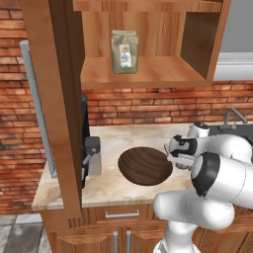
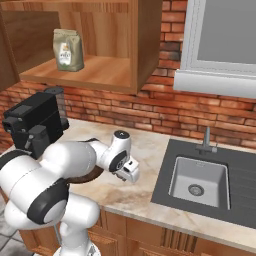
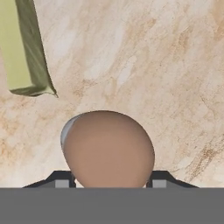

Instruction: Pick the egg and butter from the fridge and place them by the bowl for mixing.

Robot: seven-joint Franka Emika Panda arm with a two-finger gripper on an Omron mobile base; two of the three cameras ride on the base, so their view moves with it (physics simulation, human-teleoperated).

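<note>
In the hand view a brown-tan egg (image 3: 108, 148) sits between the two dark fingertips of my gripper (image 3: 109, 180), which is shut on it just above the marble counter. The pale yellow-olive butter (image 3: 19, 48) lies on the counter at the upper left of that view, apart from the egg. From the left base view the gripper (image 1: 181, 161) hangs just right of the dark wooden bowl (image 1: 145, 165). The right base view has the gripper (image 2: 131, 173) low over the counter, with the bowl (image 2: 94, 174) mostly hidden behind the arm. A tall wooden door with a long grey bar handle stands at the far left.
A black coffee machine (image 1: 91, 153) (image 2: 35, 122) stands left of the bowl. The dark steel sink (image 2: 200, 182) with its tap lies to the right. A paper bag (image 1: 124, 52) sits on the open wooden shelf above. The brick wall closes the back.
</note>
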